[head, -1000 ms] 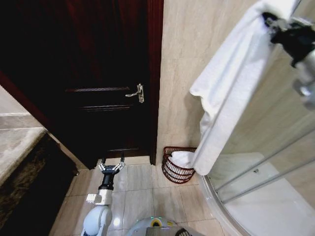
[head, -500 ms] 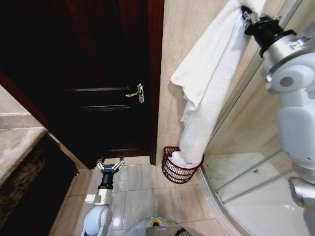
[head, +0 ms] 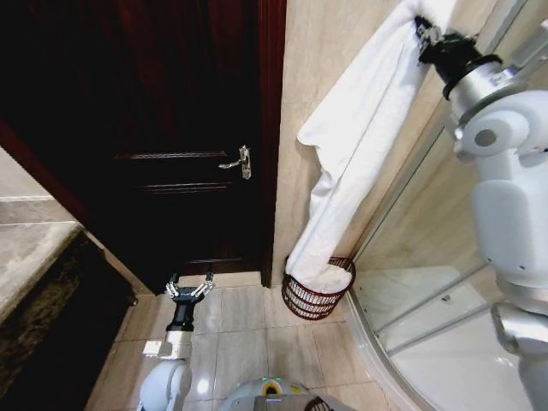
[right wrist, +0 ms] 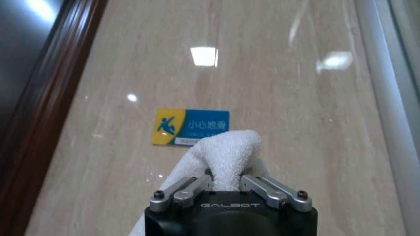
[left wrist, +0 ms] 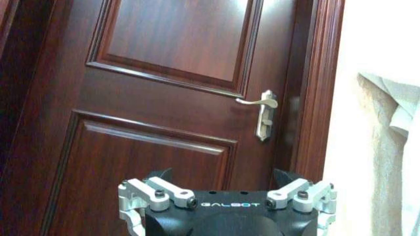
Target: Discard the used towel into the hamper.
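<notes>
Towel, long, white and terry [head: 347, 163], hangs straight down from the right gripper [head: 425, 34] clamped on its top; its tail rests inside the round reddish-brown wire hamper [head: 310, 300] directly below. Left gripper [head: 190, 289] idles spread well above the floor.

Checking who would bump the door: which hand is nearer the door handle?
Left. The left hand hangs well above the floor tiles, below the door handle, open and facing the door. The right hand is raised high by the wall, shut on the towel.
</notes>
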Controlling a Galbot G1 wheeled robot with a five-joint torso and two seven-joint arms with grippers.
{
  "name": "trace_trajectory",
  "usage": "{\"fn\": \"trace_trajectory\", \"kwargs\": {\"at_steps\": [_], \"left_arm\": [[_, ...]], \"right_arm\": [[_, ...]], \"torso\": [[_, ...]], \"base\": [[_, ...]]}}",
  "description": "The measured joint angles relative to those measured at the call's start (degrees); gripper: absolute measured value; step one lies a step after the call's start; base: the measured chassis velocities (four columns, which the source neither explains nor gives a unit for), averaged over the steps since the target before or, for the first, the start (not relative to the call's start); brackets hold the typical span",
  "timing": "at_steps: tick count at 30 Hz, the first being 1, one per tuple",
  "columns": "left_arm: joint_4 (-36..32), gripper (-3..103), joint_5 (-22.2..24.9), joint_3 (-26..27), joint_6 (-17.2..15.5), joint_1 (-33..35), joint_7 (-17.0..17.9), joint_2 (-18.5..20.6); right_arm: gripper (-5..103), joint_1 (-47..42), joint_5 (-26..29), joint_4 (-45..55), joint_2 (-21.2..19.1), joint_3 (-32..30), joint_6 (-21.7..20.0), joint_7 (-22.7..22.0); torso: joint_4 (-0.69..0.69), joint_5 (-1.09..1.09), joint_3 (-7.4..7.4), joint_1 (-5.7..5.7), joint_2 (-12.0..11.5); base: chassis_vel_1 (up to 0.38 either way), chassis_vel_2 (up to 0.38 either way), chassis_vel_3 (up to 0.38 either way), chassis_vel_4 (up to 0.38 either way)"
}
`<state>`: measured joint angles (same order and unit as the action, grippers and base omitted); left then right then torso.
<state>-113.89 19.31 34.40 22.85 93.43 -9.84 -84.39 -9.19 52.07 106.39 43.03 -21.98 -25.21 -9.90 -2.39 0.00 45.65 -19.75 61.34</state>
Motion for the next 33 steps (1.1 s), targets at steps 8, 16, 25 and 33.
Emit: {"fn": "trace_trajectory", "kwargs": {"at_steps": [8, 16, 25, 33], "left_arm": [[0.0, 100, 0.0, -0.4, -0.1, 0.1, 0.0, 0.1], [-0.1, 100, 0.3, -0.2, -0.1, 0.2, 0.0, 0.7], [-0.4, 100, 0.4, -0.1, 0.3, 0.8, -0.1, 1.0], [-0.5, 100, 0.0, -0.3, 1.0, 1.3, -0.9, 0.3]], "right_arm": [[7, -5.4, -2.2, 0.9, 1.1, -0.8, 0.4, 1.3], [7, -12.0, -3.3, 3.5, 1.9, -2.4, 0.8, 1.4], [7, -24.7, -6.7, 5.9, 1.9, -9.2, 2.4, 3.3], [7, -36.7, -8.6, 9.5, 3.6, -13.1, 3.4, 5.3]], "torso": [[0.00, 0.00, 0.00, 0.00, 0.0], [-0.01, -0.02, -0.01, 0.00, 0.0], [0.01, -0.01, -0.01, 0.01, 0.0], [0.00, -0.02, -0.01, 0.01, 0.0]], "base": [[0.000, 0.000, 0.000, 0.000], [0.000, 0.000, 0.000, 0.000], [0.000, 0.000, 0.000, 0.000], [0.000, 0.000, 0.000, 0.000]]}}
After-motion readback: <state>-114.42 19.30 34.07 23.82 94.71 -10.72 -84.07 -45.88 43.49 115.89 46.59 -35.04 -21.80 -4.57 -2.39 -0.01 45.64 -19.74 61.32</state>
